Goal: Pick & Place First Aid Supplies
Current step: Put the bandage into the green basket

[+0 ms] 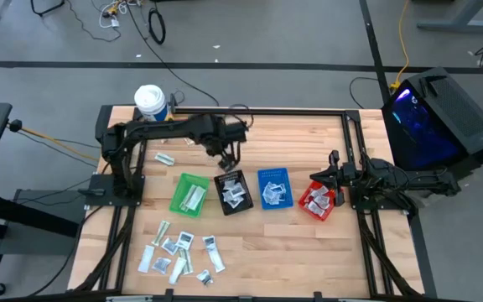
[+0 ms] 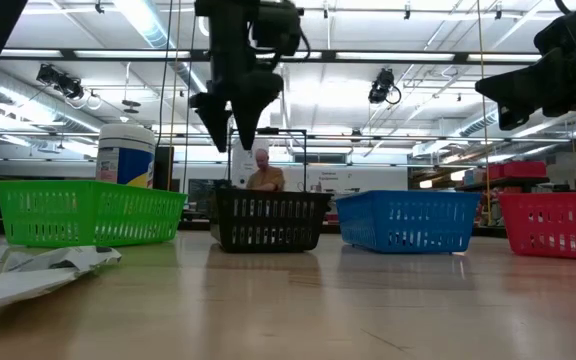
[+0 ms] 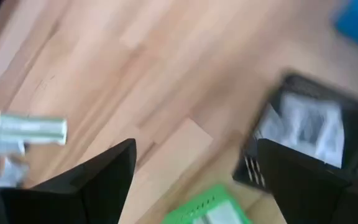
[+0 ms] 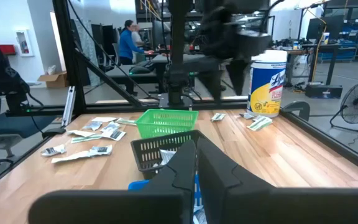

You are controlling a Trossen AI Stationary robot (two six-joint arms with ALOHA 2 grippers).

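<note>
First aid supplies point(image 1: 177, 253): a loose scatter of small flat sachets and strip packets on the bare wood at the near-left part of the bench point(image 1: 250, 252), well apart from the arms. More sachets lie inside the bins: pale ones in the green bin point(image 1: 190, 195), a heap in the black bin point(image 1: 234, 192), some in the blue bin point(image 1: 274, 188) and in the red bin point(image 1: 318, 201). One stray packet point(image 1: 164, 157) lies on the wood near the left arm's base, with another small piece beside it.

Bins stand in a row across the middle of the bench: green, black, blue, red, left to right in the high view.

Left gripper point(image 1: 227, 161): raised above the bench, just behind the black bin's far edge. Fingers point(image 3: 95, 180) spread wide, nothing between them; the left wrist view shows bare wood in the gap.

Right gripper point(image 1: 326, 178): over the red bin's far side, at the right edge of the bench. Fingers point(image 4: 185, 165) pressed together.

White tub point(image 1: 150, 101) with yellow-blue label stands upright at the far-left corner. A person point(image 2: 262, 172) shows in the room beyond, behind the black bin in the low view.
</note>
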